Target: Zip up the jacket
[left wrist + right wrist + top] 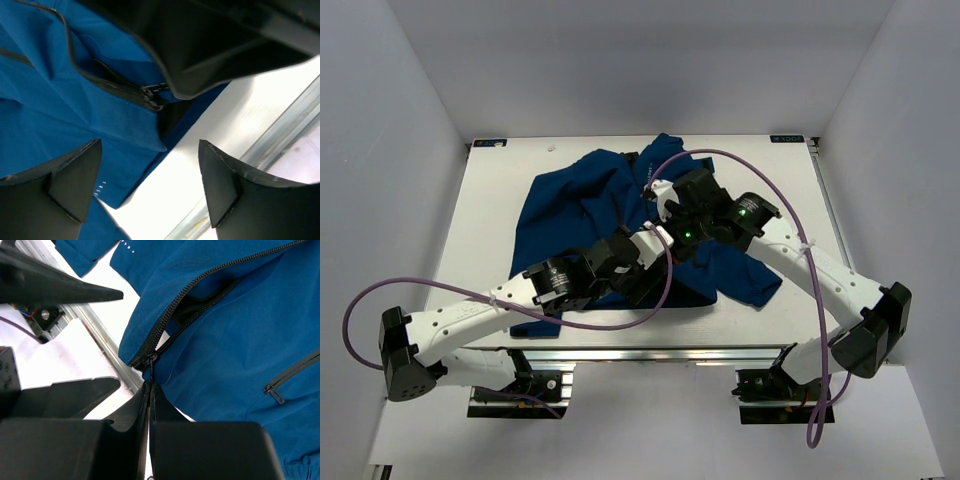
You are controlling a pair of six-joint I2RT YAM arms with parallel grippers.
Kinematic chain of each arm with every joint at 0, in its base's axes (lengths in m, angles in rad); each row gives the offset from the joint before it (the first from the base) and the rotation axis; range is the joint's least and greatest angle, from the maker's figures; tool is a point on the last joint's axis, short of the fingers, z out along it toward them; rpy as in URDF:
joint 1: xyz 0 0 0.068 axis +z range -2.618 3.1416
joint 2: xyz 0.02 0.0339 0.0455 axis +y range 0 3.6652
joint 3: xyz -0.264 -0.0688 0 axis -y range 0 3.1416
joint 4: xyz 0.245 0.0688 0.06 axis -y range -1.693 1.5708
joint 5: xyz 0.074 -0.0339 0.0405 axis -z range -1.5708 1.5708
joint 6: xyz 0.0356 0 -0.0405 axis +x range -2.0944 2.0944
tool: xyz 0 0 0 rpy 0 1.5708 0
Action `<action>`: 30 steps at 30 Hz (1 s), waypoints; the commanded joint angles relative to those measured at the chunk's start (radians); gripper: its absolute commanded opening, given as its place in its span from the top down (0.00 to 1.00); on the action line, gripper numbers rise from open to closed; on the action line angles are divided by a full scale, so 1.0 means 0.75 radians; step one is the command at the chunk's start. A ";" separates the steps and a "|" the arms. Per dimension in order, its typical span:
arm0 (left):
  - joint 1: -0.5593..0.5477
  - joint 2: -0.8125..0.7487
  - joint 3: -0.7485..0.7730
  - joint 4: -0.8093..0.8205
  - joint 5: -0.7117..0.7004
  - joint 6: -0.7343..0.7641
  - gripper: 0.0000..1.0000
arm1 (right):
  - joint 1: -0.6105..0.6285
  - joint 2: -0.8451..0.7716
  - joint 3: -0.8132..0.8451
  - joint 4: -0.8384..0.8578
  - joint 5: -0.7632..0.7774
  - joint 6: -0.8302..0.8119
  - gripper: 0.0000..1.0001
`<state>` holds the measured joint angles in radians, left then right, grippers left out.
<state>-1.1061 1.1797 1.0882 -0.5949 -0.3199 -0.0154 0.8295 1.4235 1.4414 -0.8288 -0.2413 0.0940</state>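
One jacket (570, 200) lies rumpled on the one white table (490, 220), filling the middle of the top view. Its lower edge stops short of the near rim of the table. Two arms meet over it, each with one gripper.

The jacket shows one main zipper (200, 282). In the right wrist view it runs from the upper right of the frame down to the centre, and its two rows of teeth stand apart with a dark gap between them. One zipper slider (150, 358) sits where the rows join, at the hem. One smaller pocket zipper (292, 372) crosses the right side of that frame.

The right gripper (150, 386) has its fingers pressed fully together. Their tips are just under the slider, and they pinch the zipper pull (150, 372), a thin dark strip that hangs from it.

The left gripper (150, 182) is spread wide and holds nothing. One of its fingers (75, 185) is over blue cloth at the lower left of its frame. The other is over bare table at the lower right, with the hem corner between them.
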 commanded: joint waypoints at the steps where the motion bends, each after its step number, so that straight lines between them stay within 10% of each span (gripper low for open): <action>1: -0.018 -0.008 0.009 0.010 -0.072 0.111 0.16 | -0.014 0.024 0.105 -0.046 -0.091 -0.001 1.00; 18: -0.020 -0.010 -0.093 0.261 -0.066 0.262 0.61 | -0.016 0.098 0.168 -0.061 -0.147 0.014 1.00; 23: -0.020 0.004 -0.121 0.274 -0.085 0.254 0.99 | -0.020 0.096 0.191 -0.053 -0.149 0.026 1.00; 30: -0.022 -0.012 -0.144 0.298 -0.089 0.252 1.00 | -0.022 0.108 0.228 -0.071 -0.039 0.046 1.00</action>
<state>-1.1168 1.2018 0.9997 -0.3943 -0.4004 0.1722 0.8112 1.5009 1.5394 -0.8997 -0.2935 0.1059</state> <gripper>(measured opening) 0.020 0.013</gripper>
